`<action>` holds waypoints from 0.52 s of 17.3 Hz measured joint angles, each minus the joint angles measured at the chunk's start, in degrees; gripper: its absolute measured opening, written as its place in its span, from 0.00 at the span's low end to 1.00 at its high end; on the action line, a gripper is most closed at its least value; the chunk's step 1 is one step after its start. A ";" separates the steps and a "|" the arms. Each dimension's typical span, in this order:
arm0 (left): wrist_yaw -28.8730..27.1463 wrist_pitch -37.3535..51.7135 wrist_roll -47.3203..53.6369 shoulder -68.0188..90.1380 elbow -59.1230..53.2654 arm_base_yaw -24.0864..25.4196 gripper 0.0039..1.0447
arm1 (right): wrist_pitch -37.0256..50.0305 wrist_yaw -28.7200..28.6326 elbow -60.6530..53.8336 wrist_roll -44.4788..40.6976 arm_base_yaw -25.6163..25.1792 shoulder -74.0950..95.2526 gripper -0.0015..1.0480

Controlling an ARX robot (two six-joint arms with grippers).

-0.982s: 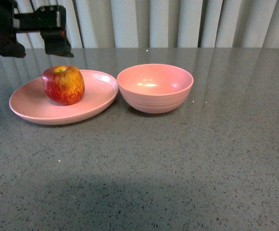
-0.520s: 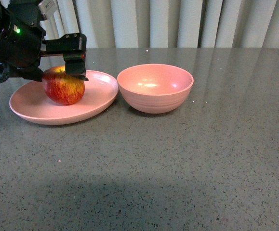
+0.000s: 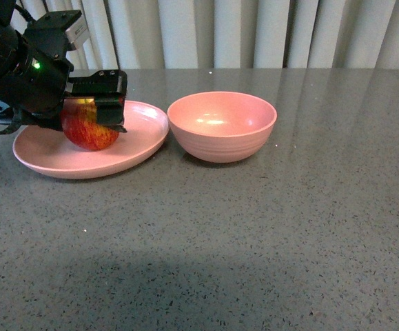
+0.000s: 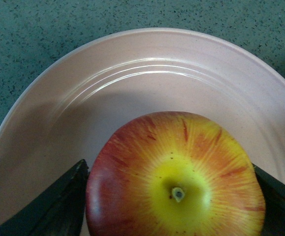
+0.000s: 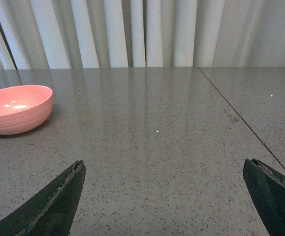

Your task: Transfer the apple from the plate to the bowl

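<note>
Beside the bowl (image 3: pixel 221 131), on its left as the front view shows it, the plate (image 3: pixel 54 155) sits on the grey speckled table (image 3: pixel 254 241), its rim nearly touching the bowl's outer wall. On the plate, near its middle, the apple (image 3: pixel 89 134) rests upright with its stem and yellow-green patch facing up. The left gripper (image 3: pixel 89 116) is down over the apple with its jaws spread wide. In the left wrist view one dark finger (image 4: pixel 58 206) lies just beside one flank of the fruit and the other finger lies just beside the opposite flank, so the apple sits between them without being lifted off the plate. The bowl itself holds nothing, and its pink inside catches a bright spot of light. Well apart from the bowl, on the side opposite the plate, the right gripper (image 5: pixel 162 201) hangs over bare table with its jaws wide apart and nothing between them; its wrist view shows the bowl at the left edge. Behind the bowl, pale vertical blinds (image 3: pixel 254 34) close off the table's far side.
</note>
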 joint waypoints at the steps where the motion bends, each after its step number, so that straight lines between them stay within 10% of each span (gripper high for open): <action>1: 0.28 0.00 0.07 0.00 0.00 0.00 0.80 | 0.00 0.00 0.00 0.00 0.00 0.00 0.94; 9: 1.09 -1.51 0.50 -0.02 1.81 -0.48 0.67 | 0.00 0.00 0.00 0.00 0.00 0.00 0.94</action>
